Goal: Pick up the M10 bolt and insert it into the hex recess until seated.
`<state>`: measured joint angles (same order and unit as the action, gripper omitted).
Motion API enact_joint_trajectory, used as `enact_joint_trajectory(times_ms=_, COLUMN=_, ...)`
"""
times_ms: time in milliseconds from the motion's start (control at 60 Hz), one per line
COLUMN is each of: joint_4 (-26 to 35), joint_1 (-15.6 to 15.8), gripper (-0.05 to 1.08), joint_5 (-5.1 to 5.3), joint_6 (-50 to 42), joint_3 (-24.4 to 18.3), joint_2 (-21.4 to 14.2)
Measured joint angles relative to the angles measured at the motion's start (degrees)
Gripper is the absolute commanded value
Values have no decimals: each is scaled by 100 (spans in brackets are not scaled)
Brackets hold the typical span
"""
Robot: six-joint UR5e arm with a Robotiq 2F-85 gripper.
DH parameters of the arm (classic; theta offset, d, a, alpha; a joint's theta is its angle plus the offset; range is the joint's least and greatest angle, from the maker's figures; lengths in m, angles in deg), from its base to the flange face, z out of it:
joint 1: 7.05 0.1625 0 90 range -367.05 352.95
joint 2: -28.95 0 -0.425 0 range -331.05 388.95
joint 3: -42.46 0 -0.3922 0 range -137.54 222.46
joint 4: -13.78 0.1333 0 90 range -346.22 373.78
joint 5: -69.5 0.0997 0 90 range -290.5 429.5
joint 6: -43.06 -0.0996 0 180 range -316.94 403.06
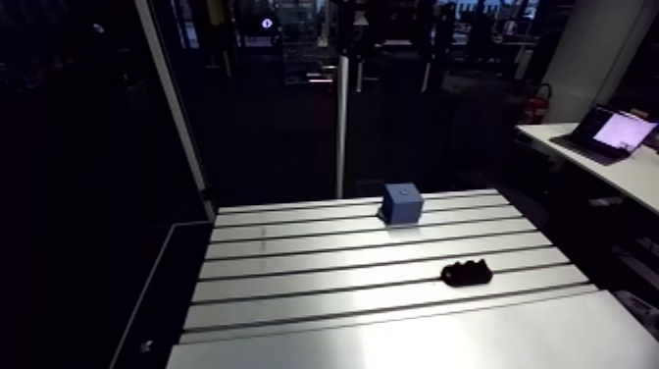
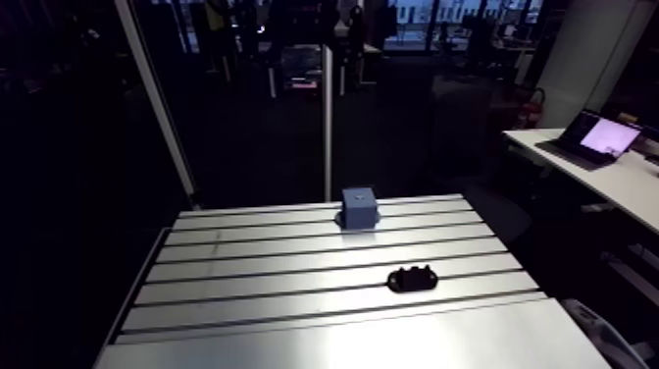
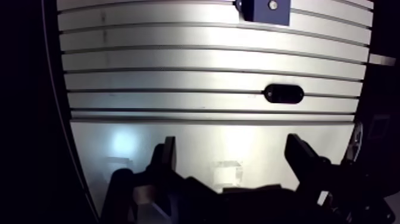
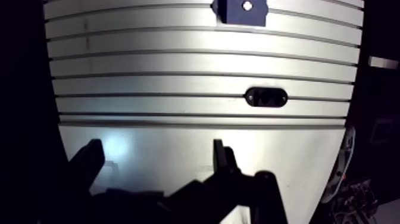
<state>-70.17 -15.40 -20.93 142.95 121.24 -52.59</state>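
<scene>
A blue block [image 1: 402, 202] stands near the far edge of the slotted table. In the wrist view the blue block [image 3: 263, 10] shows a small pale round spot [image 3: 272, 5] on its top face; I cannot tell whether that is a bolt head or a hole. A black oblong part [image 2: 412, 280] with rounded ends lies flat on the table nearer to me, ahead of the gripper. My gripper [image 3: 232, 156] hangs over the smooth near strip of the table, open, with nothing between its fingers [image 3: 168, 152]. It shows in the arm view.
The slotted aluminium table [image 1: 294, 285] has long grooves running across it and a smooth plate along its near edge. Its left edge drops into darkness. A desk with a laptop [image 1: 616, 132] stands off to the right.
</scene>
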Motion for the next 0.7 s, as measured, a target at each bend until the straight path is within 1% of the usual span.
enact_joint_trajectory(times_ms=700, joint_4=2, joint_1=72, gripper=1, joint_5=23, joint_6=5, joint_3=-45, joint_2=14)
